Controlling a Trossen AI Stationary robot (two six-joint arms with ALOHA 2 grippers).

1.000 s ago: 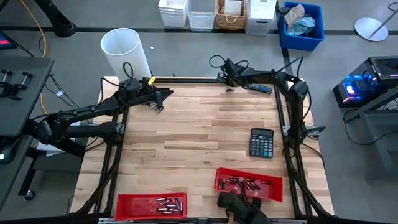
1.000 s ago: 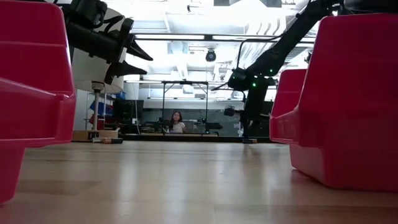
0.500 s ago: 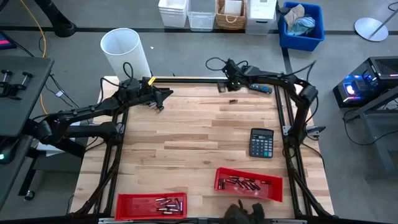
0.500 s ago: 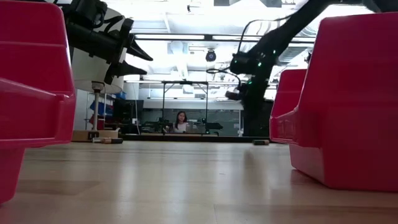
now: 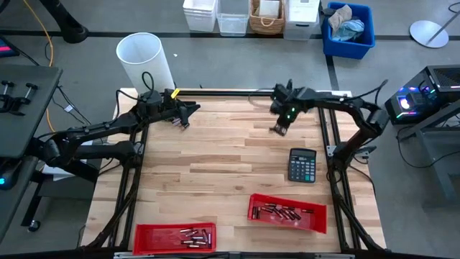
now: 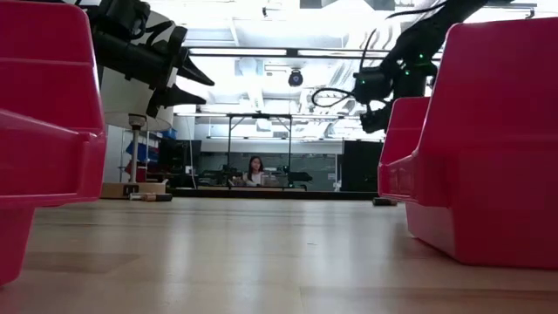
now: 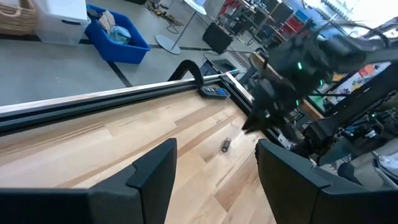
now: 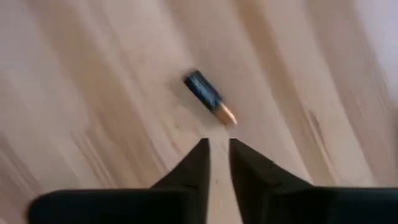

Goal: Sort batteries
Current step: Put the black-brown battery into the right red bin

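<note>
the right gripper (image 5: 277, 128) reaches over the table's far right, fingers parted by a narrow gap, grasping nothing, above one loose battery (image 8: 210, 98) on the wood, while the left gripper (image 5: 184, 115), fingers spread wide, hovers far left; two red bins (image 5: 175, 235) hold more batteries.

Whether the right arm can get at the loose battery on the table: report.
Probably yes: the battery lies alone on the tabletop just ahead of the right tool, with nothing between them.
</note>
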